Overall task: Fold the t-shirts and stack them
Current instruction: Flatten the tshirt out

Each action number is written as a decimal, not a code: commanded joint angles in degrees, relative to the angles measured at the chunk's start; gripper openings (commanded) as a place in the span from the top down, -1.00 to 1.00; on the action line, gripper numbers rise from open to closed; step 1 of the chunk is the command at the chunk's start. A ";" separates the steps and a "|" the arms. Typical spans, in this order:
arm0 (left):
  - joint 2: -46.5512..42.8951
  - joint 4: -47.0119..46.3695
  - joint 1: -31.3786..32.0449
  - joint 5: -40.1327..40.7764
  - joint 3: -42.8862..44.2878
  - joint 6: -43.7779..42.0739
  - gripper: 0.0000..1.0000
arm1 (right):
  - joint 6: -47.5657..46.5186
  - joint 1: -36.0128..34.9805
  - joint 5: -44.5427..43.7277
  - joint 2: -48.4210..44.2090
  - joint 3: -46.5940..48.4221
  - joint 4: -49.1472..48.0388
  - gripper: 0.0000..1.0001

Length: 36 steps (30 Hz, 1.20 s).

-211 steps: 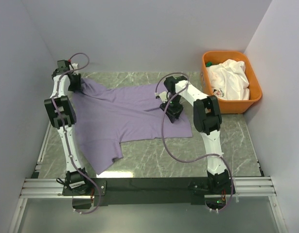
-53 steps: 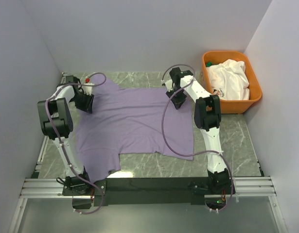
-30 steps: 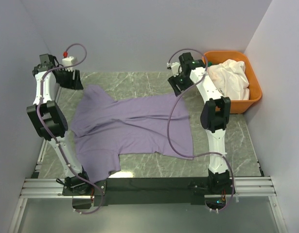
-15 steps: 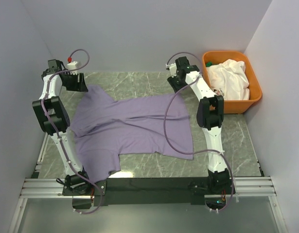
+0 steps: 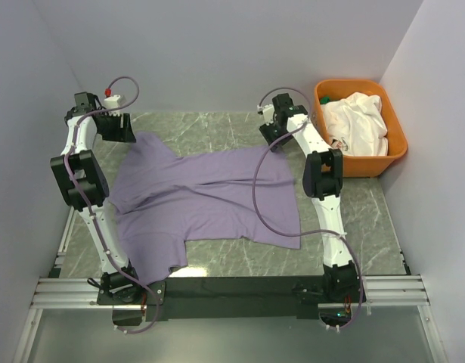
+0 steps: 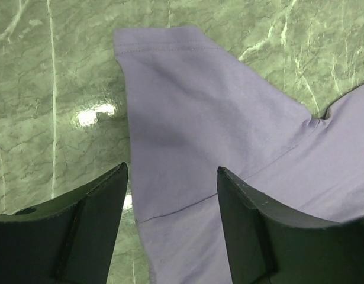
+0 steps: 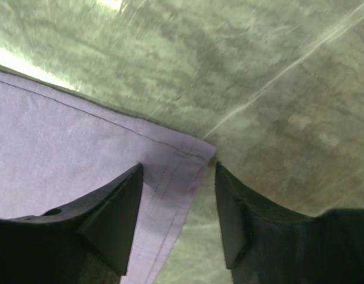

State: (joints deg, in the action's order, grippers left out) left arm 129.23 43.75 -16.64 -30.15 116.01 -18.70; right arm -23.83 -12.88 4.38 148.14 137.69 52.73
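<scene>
Spread on table (image 5: 217,125): purple shirt (image 5: 206,197); white shirt (image 5: 357,121) sits in tub (image 5: 395,151). L hand (image 6: 171,171) open over far sleeve, R hand (image 7: 179,168) open over far hem corner, neither gripping. Risk: pinch too near edge, cloth slips, fold goes skew.

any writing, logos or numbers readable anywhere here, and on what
No readable text in any view.
purple shirt: plain, with no print or tag showing.
white shirt: crumpled in the tub, nothing legible on it.
tub: plain orange, no label in view.
table: marble veining only.
</scene>
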 commanded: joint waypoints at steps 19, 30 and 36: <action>5.24 -2.79 0.29 1.15 10.03 3.32 -0.36 | 0.28 4.18 9.15 2.51 2.24 1.50 0.60; 4.71 -6.74 0.30 1.33 8.97 5.24 -0.36 | -6.22 2.07 1.86 -6.26 -6.72 -1.84 1.00; 10.77 -13.42 0.73 1.32 14.68 11.14 -0.32 | -6.23 1.90 2.65 -7.51 -3.40 2.46 1.00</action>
State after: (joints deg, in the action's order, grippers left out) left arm 137.34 35.57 -16.51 -28.60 126.82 -11.27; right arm -29.04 -11.11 8.38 145.16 132.38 52.58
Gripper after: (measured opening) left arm 0.667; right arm 0.010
